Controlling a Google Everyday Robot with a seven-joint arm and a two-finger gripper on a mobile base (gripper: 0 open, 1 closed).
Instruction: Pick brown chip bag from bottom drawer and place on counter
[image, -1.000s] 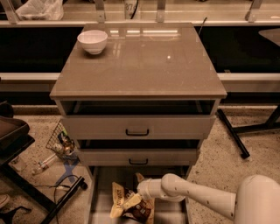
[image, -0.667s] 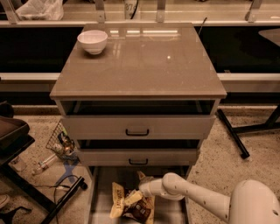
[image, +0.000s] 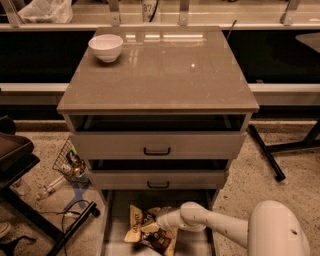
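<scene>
The brown chip bag (image: 159, 241) lies in the open bottom drawer (image: 117, 222), crinkled, with a cream part at its left and a dark brown front lower right. My gripper (image: 156, 226) reaches in from the lower right on a white arm and sits right over the bag's middle, touching or almost touching it. The counter (image: 165, 70) is the glossy grey-brown top of the cabinet above.
A white bowl (image: 105, 47) stands at the counter's far left corner. Two upper drawers with black handles (image: 157, 151) stand slightly open above the bottom drawer. A wire basket (image: 70, 162) and cables lie on the floor at the left. A black stand leg (image: 265, 152) runs at the right.
The arm has shifted slightly left and deeper into the drawer, its tip closer onto the bag. The bag has shifted slightly.
</scene>
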